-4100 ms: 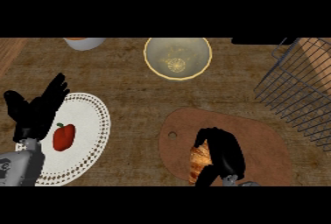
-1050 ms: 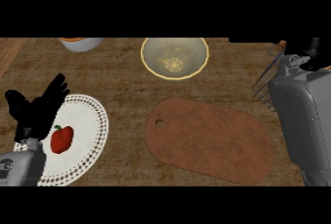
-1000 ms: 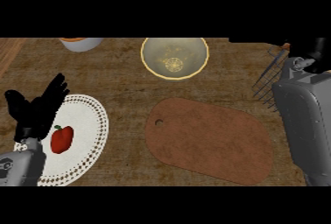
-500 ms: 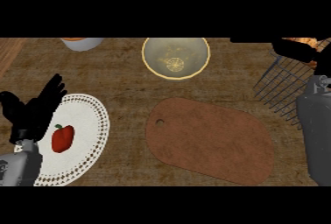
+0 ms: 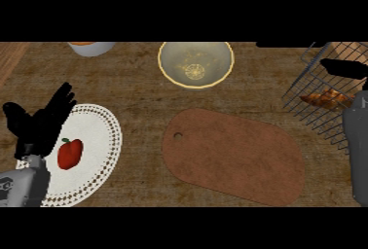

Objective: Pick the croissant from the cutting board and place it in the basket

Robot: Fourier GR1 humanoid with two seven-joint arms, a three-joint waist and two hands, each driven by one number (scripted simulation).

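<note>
Fingers straight and spread, pointing up: that is how we see the left hand (image 5: 39,121), resting at the view's left over the edge of the plate (image 5: 97,126) and holding nothing. The right hand (image 5: 345,68) shows only as a dark shape at the far right, above the basket (image 5: 293,90), with its grey forearm running down the right edge; we cannot tell whether it is open or closed. The croissant (image 5: 323,98) lies inside the basket, apart from that hand and just on the near side of it, its long axis running roughly left to right across the view. The right hand is much the nearer of the two; the left is well apart, across the whole counter. The board (image 5: 233,155) sits between plate and basket with nothing on it. We judge the placing as good as done, so the coming move is likely only to lift the right arm clear without catching the basket's wire wall. As for the other containers, the plate carries a red fruit (image 5: 69,153), the bowl (image 5: 195,63) at the top centre looks empty, and a cup (image 5: 92,47) at the top left has an orange rim.
</note>
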